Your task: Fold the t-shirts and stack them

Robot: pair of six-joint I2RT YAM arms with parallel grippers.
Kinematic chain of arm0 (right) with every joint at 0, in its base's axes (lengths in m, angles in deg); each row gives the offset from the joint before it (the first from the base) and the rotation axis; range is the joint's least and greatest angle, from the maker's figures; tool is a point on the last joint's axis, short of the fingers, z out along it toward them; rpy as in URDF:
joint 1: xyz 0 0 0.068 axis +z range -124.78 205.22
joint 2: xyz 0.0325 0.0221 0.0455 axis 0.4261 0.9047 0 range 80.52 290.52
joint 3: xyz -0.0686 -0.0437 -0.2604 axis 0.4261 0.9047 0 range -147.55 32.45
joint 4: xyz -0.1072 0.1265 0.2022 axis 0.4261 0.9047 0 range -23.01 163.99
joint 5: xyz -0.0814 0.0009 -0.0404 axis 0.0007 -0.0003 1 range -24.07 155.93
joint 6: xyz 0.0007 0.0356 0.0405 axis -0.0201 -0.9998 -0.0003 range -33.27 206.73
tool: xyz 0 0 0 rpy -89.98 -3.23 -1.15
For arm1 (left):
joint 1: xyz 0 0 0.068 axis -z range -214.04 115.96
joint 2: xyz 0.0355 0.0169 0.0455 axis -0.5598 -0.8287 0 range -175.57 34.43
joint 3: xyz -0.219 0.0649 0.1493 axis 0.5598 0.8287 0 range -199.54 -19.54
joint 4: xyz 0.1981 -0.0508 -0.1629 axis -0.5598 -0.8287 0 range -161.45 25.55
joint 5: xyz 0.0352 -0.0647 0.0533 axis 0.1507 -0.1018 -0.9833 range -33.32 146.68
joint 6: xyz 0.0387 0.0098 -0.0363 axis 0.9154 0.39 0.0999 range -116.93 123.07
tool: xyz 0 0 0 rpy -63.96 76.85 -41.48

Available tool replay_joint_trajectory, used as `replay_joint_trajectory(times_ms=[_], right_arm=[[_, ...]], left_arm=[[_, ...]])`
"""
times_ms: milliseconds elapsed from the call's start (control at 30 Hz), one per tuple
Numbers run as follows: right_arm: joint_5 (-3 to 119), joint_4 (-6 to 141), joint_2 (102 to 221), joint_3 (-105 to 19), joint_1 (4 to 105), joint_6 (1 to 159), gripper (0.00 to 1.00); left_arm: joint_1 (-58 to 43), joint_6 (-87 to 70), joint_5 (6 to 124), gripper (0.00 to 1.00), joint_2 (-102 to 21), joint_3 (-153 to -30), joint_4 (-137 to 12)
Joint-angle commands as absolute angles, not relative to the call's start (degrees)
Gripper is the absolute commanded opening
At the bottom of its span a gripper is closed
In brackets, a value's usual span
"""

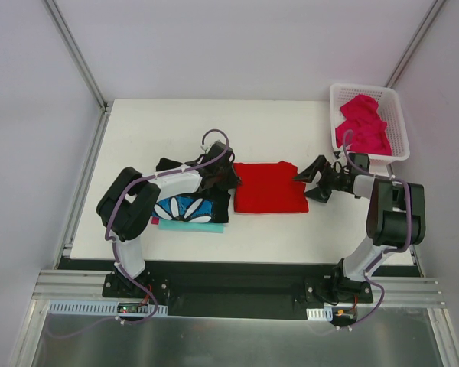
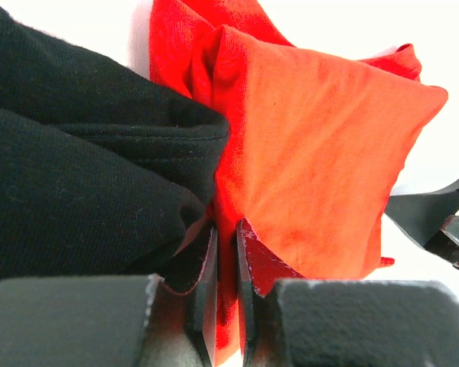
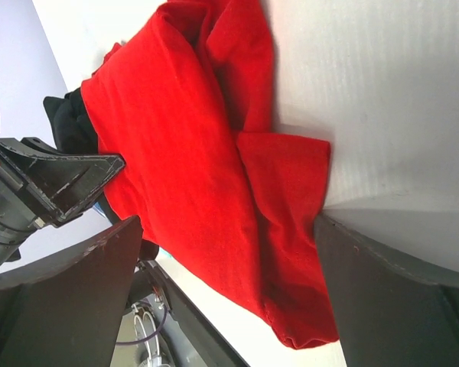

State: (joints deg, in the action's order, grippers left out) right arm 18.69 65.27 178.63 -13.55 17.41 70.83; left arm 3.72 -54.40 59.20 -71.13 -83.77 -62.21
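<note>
Bright red cloth t-shirt (image 1: 269, 188): folded flat, mid-table.
Left gripper (image 2: 226, 245): clenched on its left edge.
Right gripper (image 1: 315, 182): fingers spread wide at its right edge, grasping nothing.
Black flower-print cloth t-shirt (image 1: 191, 206): touching the red one's left side.
Magenta-pink cloth t-shirt (image 1: 363, 122): crumpled inside white plastic lattice basket (image 1: 398, 126), far right corner.

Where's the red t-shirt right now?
Top view: the red t-shirt lies mid-table, between the black flower-print shirt and the open right gripper; the left gripper pinches its left edge.
</note>
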Motion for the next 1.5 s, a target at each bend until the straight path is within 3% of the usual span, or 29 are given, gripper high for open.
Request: replay_joint_trajectory(times_ms=[0, 400, 667, 1033, 1133, 1267, 1367, 1467], right_arm=[[19.26, 66.36, 178.00, -12.90, 19.68, 71.52, 0.99], [21.64, 71.82, 178.70, -14.75, 23.72, 75.56, 0.99], [21.64, 70.68, 179.49, -14.49, 23.99, 75.04, 0.87], [22.34, 67.95, 181.69, -16.42, 26.71, 71.79, 0.80], [22.69, 67.95, 182.04, -16.51, 27.06, 71.70, 0.71], [23.57, 67.95, 182.04, -15.89, 26.89, 72.05, 0.40], [24.45, 68.22, 182.21, -15.54, 26.98, 72.23, 0.26], [24.80, 68.39, 182.48, -15.63, 26.98, 72.84, 0.26]], left_arm=[[3.40, -53.88, 59.93, 0.00, -69.28, -84.93, -61.73], [3.40, -53.26, 61.07, 0.00, -68.93, -84.23, -61.73], [3.49, -53.26, 61.69, 0.00, -69.72, -84.85, -61.73], [3.40, -53.09, 61.25, 0.00, -69.46, -84.15, -61.73], [3.40, -53.09, 61.16, 0.00, -69.46, -84.14, -61.73], [3.40, -53.09, 61.16, 0.00, -69.55, -83.97, -61.73], [3.31, -53.18, 61.33, 0.00, -69.55, -83.88, -61.73], [3.40, -53.26, 61.25, 0.00, -69.55, -83.53, -61.73]])
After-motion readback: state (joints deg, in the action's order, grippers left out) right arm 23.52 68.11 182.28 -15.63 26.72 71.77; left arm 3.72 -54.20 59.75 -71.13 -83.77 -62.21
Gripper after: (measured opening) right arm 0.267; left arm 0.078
